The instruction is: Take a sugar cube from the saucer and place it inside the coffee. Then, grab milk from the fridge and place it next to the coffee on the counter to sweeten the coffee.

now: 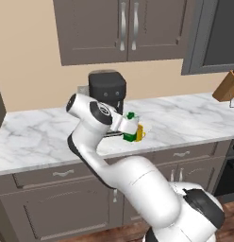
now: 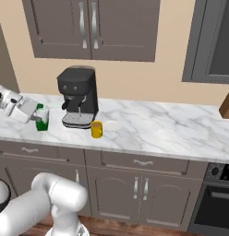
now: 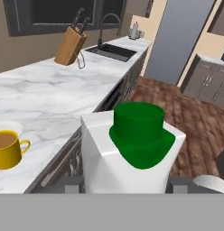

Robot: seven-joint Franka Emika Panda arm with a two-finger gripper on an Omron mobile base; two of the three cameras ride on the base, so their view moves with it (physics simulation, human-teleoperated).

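Gripper [image 2: 37,116] clasping the milk [image 2: 41,119], a green carton with a white upper part and a green cap, held upright above the counter [image 2: 171,129] to the left of the coffee machine [image 2: 78,97]. The coffee [image 2: 96,129], a yellow mug filled with brown liquid, stands on the marble in front of the machine, with a white saucer [image 2: 112,126] just beside it. In the hand view the milk [image 3: 132,149] sits between the fingertips, the mug [image 3: 9,148] at lower left.

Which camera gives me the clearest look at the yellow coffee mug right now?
The right base view: the coffee stands unobstructed on the counter before the coffee machine. The left base view shows a sliver behind the milk; the hand view shows it at the left edge.
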